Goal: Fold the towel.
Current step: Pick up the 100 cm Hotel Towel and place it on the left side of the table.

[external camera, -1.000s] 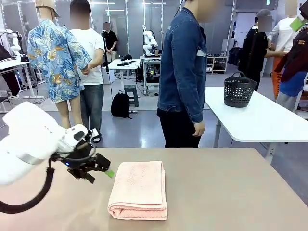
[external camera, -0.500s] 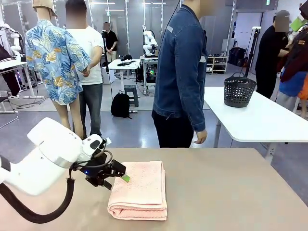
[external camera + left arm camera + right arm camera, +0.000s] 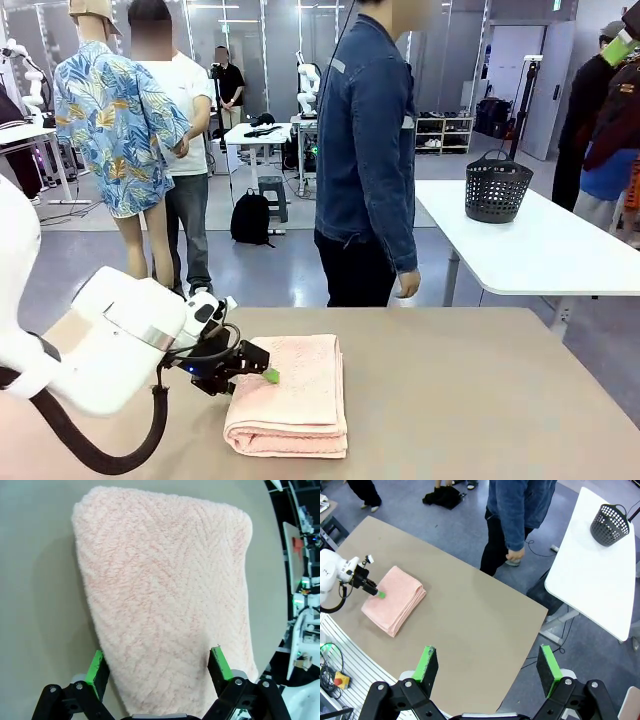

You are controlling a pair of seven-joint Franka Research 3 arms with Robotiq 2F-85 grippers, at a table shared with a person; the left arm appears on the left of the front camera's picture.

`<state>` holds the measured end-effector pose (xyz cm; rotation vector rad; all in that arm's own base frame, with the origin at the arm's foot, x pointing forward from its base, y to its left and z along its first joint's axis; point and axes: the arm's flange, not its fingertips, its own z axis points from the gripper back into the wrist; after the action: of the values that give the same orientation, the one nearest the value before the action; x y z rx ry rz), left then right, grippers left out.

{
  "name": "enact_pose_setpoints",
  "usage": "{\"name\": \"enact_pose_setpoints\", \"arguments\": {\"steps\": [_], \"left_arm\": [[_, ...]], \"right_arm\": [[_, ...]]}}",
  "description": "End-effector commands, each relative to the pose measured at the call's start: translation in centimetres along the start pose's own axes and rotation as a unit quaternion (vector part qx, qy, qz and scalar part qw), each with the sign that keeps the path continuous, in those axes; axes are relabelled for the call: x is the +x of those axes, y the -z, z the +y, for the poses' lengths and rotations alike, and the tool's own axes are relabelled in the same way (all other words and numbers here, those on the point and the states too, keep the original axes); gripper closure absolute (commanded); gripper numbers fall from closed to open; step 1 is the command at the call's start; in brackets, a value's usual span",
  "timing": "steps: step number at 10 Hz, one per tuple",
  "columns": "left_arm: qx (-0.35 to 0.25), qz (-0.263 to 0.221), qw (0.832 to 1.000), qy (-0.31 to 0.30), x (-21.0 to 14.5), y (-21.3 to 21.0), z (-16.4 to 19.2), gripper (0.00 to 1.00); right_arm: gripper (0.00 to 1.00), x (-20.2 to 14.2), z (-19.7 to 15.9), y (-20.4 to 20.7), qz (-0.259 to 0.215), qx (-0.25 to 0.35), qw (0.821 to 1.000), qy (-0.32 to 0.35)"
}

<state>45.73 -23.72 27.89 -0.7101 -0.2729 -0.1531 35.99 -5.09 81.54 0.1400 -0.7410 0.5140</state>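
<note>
The left gripper [image 3: 156, 667], black with green pads, stands with its jaws spread wide over the pale pink, fluffy terry-cloth towel [image 3: 165, 600]; in its own wrist view one green pad [image 3: 95, 666] sits at about 7 o'clock, at the towel's edge beside bare tabletop, and the other at about 5 o'clock over the pink pile, and nothing is clamped between them. Whether the pads touch the cloth cannot be told. In the front view this left gripper [image 3: 262, 368] hangs at the left edge of the towel [image 3: 292, 395], with the bulky white arm [image 3: 100, 345] behind it toward 9 o'clock. The towel lies folded into a thick, oblong stack on the smooth beige table [image 3: 480, 400], its layered fold edge facing 6 o'clock, toward the robot's side. The right gripper [image 3: 487, 669] hovers high above the scene, its jaws fully apart and holding nothing; from there the towel [image 3: 395, 600] lies at about 9 o'clock on the beige table [image 3: 480, 620]. Beyond the table's far edge, at 12 o'clock in the front view, a person in a blue denim jacket [image 3: 365, 150] and dark trousers stands side-on. Farther toward 2 o'clock, a dark perforated plastic basket [image 3: 497, 186] with a handle sits on a separate white table [image 3: 560, 250], well apart from the towel.
</note>
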Motion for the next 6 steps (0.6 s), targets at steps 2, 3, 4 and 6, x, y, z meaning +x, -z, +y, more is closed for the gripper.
{"name": "enact_pose_setpoints", "arguments": {"steps": [2,3,4,6], "left_arm": [[-0.044,-0.016,0.999,0.006,-0.16,0.66,0.94,0.6],[-0.042,-0.016,0.999,0.003,-0.21,0.57,1.11,0.73],[-0.04,-0.017,0.999,0.001,-0.23,0.6,1.2,1.0],[-0.04,-0.017,0.999,0.003,-0.18,0.56,1.08,1.0]], "right_arm": [[0.0,-0.13,-0.02,-0.1,0.003,-0.001,1.0,-0.001],[0.0,-0.13,-0.02,-0.1,0.003,-0.001,1.0,-0.001],[0.0,-0.13,-0.02,-0.1,0.003,-0.001,1.0,-0.001],[0.0,-0.13,-0.02,-0.1,0.003,-0.001,1.0,-0.001]]}}
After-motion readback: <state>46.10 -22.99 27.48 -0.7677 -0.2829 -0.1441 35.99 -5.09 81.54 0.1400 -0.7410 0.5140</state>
